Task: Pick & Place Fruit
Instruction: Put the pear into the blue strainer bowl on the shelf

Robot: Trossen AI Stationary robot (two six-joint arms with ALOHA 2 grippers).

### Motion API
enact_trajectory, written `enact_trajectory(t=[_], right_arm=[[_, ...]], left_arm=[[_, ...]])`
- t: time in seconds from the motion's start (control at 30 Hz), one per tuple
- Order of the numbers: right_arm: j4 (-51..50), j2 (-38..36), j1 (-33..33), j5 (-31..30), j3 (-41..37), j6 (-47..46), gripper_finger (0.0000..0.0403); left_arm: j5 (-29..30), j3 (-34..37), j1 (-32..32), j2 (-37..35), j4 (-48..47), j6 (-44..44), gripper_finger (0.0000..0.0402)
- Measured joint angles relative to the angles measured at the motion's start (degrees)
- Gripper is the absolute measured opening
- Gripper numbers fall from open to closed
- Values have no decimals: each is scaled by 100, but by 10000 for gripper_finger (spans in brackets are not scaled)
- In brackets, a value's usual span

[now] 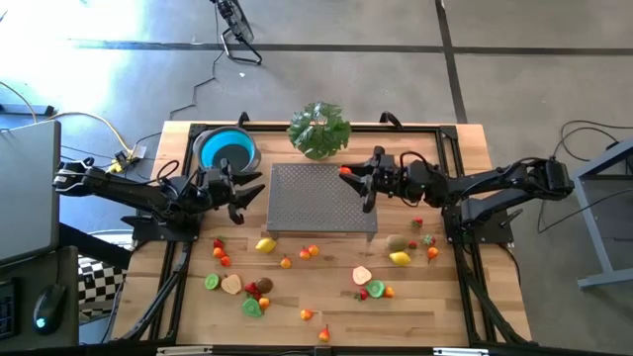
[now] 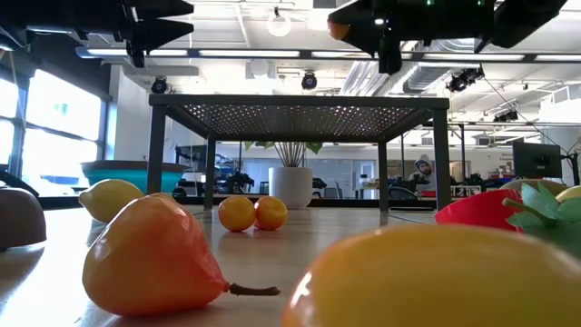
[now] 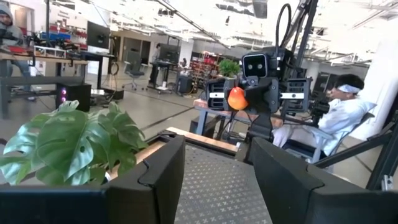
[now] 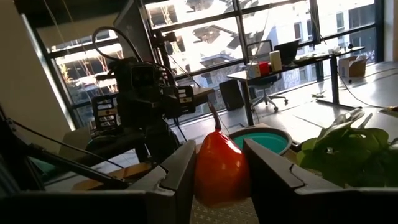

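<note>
A red-orange pear-shaped fruit (image 4: pixel 219 171) with a brown stem hangs over the right part of the grey perforated platform (image 1: pixel 316 203), with my right gripper (image 1: pixel 350 175) shut on it. My left gripper (image 1: pixel 247 194) stands open and level at the platform's left edge, nothing between its fingers (image 3: pixel 158 171). It faces the right gripper across the platform. The blue bowl (image 1: pixel 226 150) stands at the far left. Several small fruits and slices (image 1: pixel 265 244) lie on the wooden table near the front edge. My right gripper pinches the fruit's two sides (image 4: pixel 200 174) between its two fingers. The fingers run about level, coming from the table's right. The fruit sits upright with its stem (image 4: pixel 214 118) up, lifted clear above the platform.
A leafy green plant (image 1: pixel 318 129) stands at the platform's far edge. The platform rests on dark legs (image 2: pixel 156 150), with fruits (image 2: pixel 238 213) on the table in front of it. A black frame (image 1: pixel 450 168) borders the table. A person (image 3: pixel 345 115) sits in the room beyond.
</note>
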State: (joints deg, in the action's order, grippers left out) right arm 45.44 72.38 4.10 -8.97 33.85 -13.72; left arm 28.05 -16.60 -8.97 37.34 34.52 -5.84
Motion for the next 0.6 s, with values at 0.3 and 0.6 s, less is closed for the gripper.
enact_trajectory(t=[0.3,0.6], right_arm=[[-174,-32,0,-260,0,2,116],[-748,-313,0,-599,0,-128,111]], left_arm=[[7,0,0,-38,-158,2,179],[406,-2,0,-606,-858,64,179]])
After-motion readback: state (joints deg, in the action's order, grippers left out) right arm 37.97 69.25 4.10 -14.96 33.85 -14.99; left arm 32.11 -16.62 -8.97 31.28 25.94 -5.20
